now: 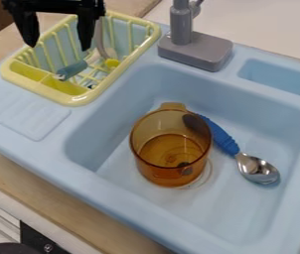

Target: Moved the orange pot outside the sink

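Below the wide-spread gripper (58,47) in the view, a yellow rack (78,99) held a teal tool (72,70); farther down and right, the sink (239,213) held the orange pot (158,171) and a blue-handled spoon (222,139)

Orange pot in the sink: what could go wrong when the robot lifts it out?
The blue spoon handle lies close beside the pot, so it might get dragged. The open gripper hangs over the dish rack and could bump it. A low lift could knock the pot against the sink rim.
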